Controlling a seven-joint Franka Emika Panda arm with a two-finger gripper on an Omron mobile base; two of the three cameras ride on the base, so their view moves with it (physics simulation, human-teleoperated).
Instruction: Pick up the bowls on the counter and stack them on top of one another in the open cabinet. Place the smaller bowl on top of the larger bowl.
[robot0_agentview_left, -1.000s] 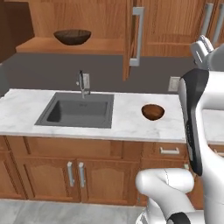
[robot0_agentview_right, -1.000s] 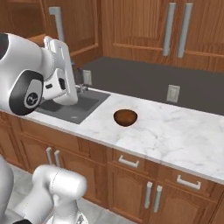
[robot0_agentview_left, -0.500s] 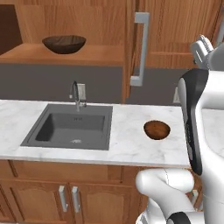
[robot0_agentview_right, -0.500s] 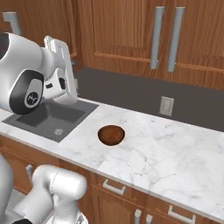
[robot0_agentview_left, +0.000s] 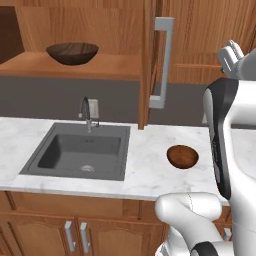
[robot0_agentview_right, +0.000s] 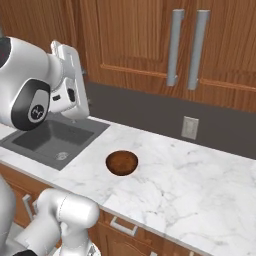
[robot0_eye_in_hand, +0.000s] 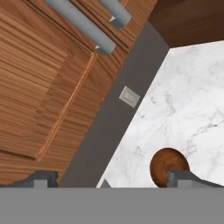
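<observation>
Gripper (robot0_eye_in_hand: 111, 179) spread wide, empty, raised clear above the bench (robot0_eye_in_hand: 192, 96). Smaller bowl (robot0_eye_in_hand: 169, 166) on the marble just ahead of one fingertip, untouched. Larger bowl (robot0_agentview_left: 72, 53) well apart, up on open cabinet shelf (robot0_agentview_left: 75, 67).

Both bowls are wood: the larger bowl (robot0_agentview_left: 72, 53) dark and streaky, the smaller bowl (robot0_agentview_right: 121, 162) reddish and glossy. The bench (robot0_agentview_right: 200, 180) is smooth white marble with grey veining. The sink (robot0_agentview_left: 80, 151) looks matt grey.
</observation>
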